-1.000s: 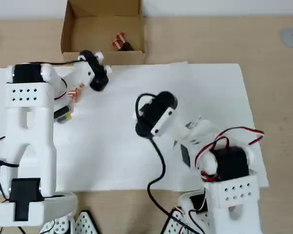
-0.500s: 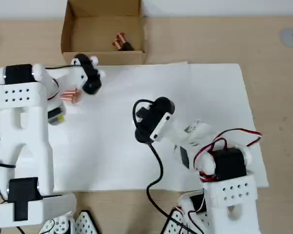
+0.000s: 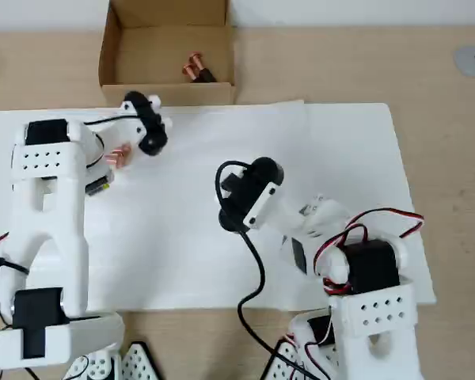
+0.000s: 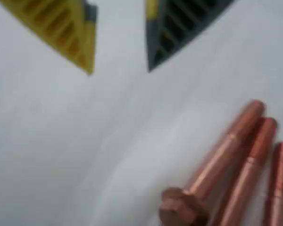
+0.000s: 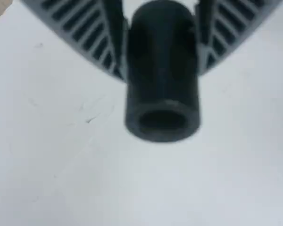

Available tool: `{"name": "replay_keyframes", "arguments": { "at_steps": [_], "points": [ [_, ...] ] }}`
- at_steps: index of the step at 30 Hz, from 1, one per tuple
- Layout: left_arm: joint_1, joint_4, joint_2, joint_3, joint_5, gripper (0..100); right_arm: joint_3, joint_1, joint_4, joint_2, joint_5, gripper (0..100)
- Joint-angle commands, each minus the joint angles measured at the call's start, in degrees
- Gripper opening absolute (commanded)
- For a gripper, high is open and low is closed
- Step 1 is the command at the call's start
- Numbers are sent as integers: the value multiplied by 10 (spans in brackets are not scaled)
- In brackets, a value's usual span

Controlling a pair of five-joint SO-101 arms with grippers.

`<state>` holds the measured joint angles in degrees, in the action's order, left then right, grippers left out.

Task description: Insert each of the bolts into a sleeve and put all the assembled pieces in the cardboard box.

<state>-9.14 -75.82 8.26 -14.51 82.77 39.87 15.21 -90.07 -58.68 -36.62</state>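
Three copper bolts [image 4: 221,165] lie side by side on the white paper; from above the bolts [image 3: 117,156] sit beside the left arm. My left gripper [image 4: 119,56] hovers open just above the paper, a short way from the bolts, with nothing between its yellow finger [image 4: 61,28] and its dark one. My right gripper [image 5: 162,52] is shut on a black sleeve [image 5: 162,94], whose open end faces the camera, near the paper's middle [image 3: 236,207]. Two assembled copper and black pieces lie in the cardboard box [image 3: 111,55].
The white paper sheet [image 3: 340,142] covers most of the wooden table. The box stands at the back left, just beyond the paper's far edge. Black and red cables [image 3: 257,269] trail from the right arm. A grey disc [image 3: 473,59] lies at the far right.
The left arm swung left, then back a little to the right, staying over the bolts. The right arm with the sleeve shifted slightly. The bolts have stayed in place.
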Motion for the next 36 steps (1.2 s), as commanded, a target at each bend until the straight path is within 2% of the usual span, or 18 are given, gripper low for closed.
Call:
{"name": "replay_keyframes", "arguments": {
  "at_steps": [1, 5, 8, 13, 15, 27, 36],
  "points": [
    [10, 19, 2, 32, 28, 125, -3, -5, 9, -9, 2, 12],
    [27, -11, 2, 66, 8, 174, -1, -5, 9, -10, -11, 12],
    [27, -38, -8, 74, 30, 198, -1, -5, 9, -10, -15, 12],
    [19, -50, -97, 103, 35, 197, -1, -5, 9, -7, -18, 12],
    [7, -54, -139, 133, 35, 197, 0, -5, 9, -7, -26, 12],
    [-31, -220, -322, 433, 87, 196, 0, -5, 10, -6, -27, 12],
    [-2, -236, -382, 490, 135, 196, 0, -5, 6, -6, -26, 12]
  ]
}}
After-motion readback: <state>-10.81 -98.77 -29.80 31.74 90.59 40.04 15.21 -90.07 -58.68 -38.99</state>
